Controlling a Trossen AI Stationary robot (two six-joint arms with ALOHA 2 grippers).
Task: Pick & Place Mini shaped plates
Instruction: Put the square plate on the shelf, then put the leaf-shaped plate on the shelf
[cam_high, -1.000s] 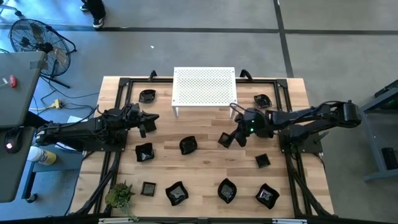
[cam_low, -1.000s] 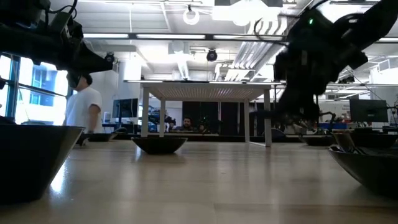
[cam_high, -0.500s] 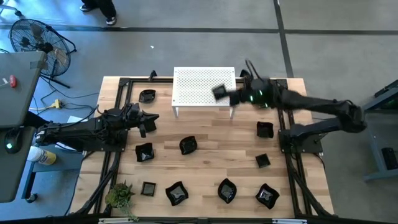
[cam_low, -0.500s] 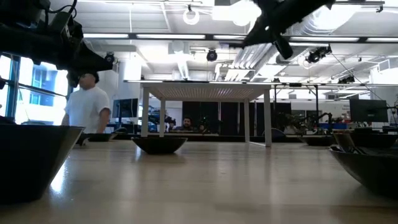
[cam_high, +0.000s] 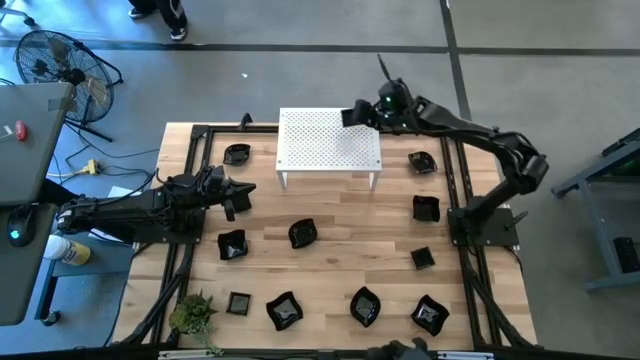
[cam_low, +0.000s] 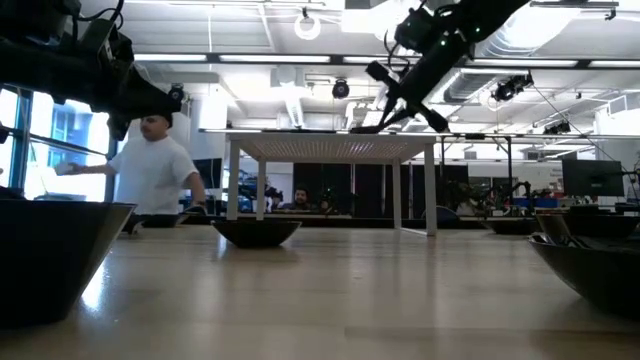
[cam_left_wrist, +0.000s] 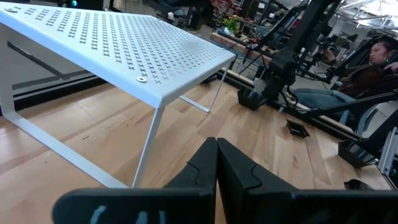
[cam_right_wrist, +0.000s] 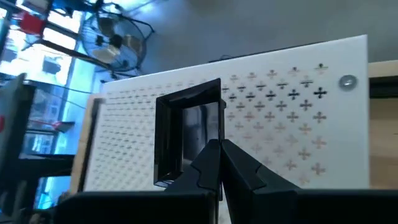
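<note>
My right gripper (cam_high: 368, 114) is shut on a square black mini plate (cam_high: 354, 116) and holds it over the far right corner of the white perforated rack (cam_high: 328, 140). In the right wrist view the plate (cam_right_wrist: 186, 134) is in front of the rack's top (cam_right_wrist: 280, 106). My left gripper (cam_high: 236, 196) hovers shut over the table's left side, holding nothing; its fingers (cam_left_wrist: 205, 171) are together. Several other black plates rest on the wood, among them one (cam_high: 303, 233) at the middle and one (cam_high: 237, 154) left of the rack. My right gripper pinches the square plate between its two fingers (cam_right_wrist: 208, 163) by the rim nearest the gripper (cam_right_wrist: 211, 138). The fingers reach from the table's right toward its left. The plate is lifted clear above the rack, tilted (cam_low: 405, 95).
Plates lie right of the rack (cam_high: 421, 161), (cam_high: 426, 208) and along the near edge (cam_high: 284, 311), (cam_high: 365, 306), (cam_high: 430, 314). A small green plant (cam_high: 193, 313) stands at the near left corner. A person (cam_low: 150, 175) walks behind the table. Black frame rails (cam_high: 462, 190) border the sides.
My right gripper, shut on the square plate, has risen from the middle right of the table and swung toward the far edge, ending over the rack's far right corner. The plate has travelled with it, clear of the wood. The person behind the table has walked along.
</note>
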